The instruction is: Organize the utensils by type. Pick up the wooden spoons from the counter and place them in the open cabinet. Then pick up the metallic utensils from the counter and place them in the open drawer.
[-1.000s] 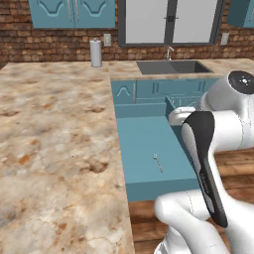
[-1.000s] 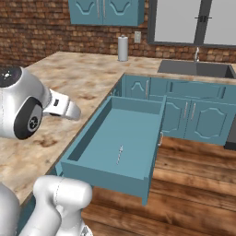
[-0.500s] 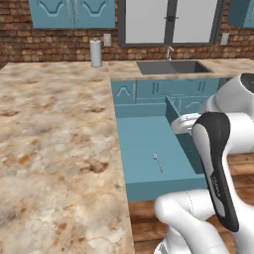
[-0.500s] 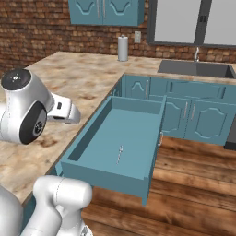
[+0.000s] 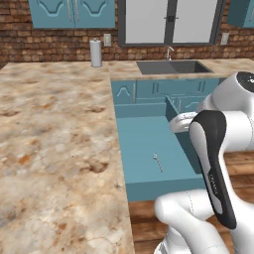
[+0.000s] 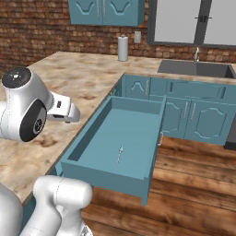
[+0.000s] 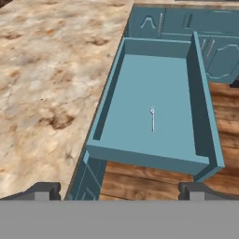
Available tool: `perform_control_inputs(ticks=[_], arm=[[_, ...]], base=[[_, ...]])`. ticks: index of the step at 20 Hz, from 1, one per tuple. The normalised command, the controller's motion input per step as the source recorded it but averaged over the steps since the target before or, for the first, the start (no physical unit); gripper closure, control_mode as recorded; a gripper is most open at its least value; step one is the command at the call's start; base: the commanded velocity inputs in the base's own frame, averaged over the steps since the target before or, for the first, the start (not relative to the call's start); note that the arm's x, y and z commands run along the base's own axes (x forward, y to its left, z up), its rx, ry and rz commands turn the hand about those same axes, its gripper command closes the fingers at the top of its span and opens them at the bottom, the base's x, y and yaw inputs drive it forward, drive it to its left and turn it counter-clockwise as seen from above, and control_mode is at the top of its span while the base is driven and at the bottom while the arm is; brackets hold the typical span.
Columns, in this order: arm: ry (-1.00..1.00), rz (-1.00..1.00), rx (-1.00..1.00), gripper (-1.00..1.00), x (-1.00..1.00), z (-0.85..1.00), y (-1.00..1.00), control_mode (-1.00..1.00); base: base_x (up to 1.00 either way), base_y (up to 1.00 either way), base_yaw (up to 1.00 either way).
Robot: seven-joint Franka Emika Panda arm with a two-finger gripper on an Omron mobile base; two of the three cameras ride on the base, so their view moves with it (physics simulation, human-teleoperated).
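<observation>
The open drawer point(image 5: 149, 144) point(image 6: 106, 143) point(image 7: 140, 93) stands pulled out from the teal cabinets, next to the beige marbled counter point(image 5: 54, 134) point(image 6: 78, 78) point(image 7: 42, 70). A thin silver metallic utensil point(image 5: 158, 162) point(image 6: 120, 154) point(image 7: 152, 118) lies flat on the drawer floor, near its middle. My gripper point(image 7: 119, 192) hangs open above the drawer's front corner by the counter edge, with nothing between its fingertips point(image 7: 44, 190). The white hand point(image 6: 62, 108) juts out from the arm over the counter's rim. The wooden spoons and the open cabinet are out of view.
A paper towel roll point(image 5: 95, 53) point(image 6: 122, 48) stands at the counter's back by the brick wall. A sink point(image 5: 171, 67) point(image 6: 196, 69) lies beyond the drawer. Shut teal cabinet doors point(image 6: 193, 115) line the far side, over a wooden floor point(image 6: 193, 184).
The arm's upper links have swung a little lower and to the right in the left base view. The silver utensil lies still in the drawer, and the gripper stays open.
</observation>
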Motion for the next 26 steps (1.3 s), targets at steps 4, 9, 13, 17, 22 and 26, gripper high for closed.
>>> perform_control_inputs(ticks=[4, 9, 13, 17, 22, 26], arm=[[0.00, 0.00, 0.00, -1.00, 0.00, 0.00, 0.00, 1.00], [0.00, 0.00, 0.00, -1.00, 0.00, 0.00, 0.00, 1.00], [0.00, 0.00, 0.00, -1.00, 0.00, 0.00, 0.00, 1.00], [0.00, 0.00, 0.00, -1.00, 0.00, 0.00, 0.00, 1.00], [0.00, 0.00, 0.00, -1.00, 0.00, 0.00, 0.00, 1.00], [0.00, 0.00, 0.00, -1.00, 0.00, 0.00, 0.00, 1.00]], base=[[-0.01, 0.00, 0.00], [0.00, -0.21, -0.02], [0.00, -0.67, -0.07], [-0.14, -0.89, -0.08], [-0.13, -0.91, -0.07], [-0.19, -0.98, -0.08]])
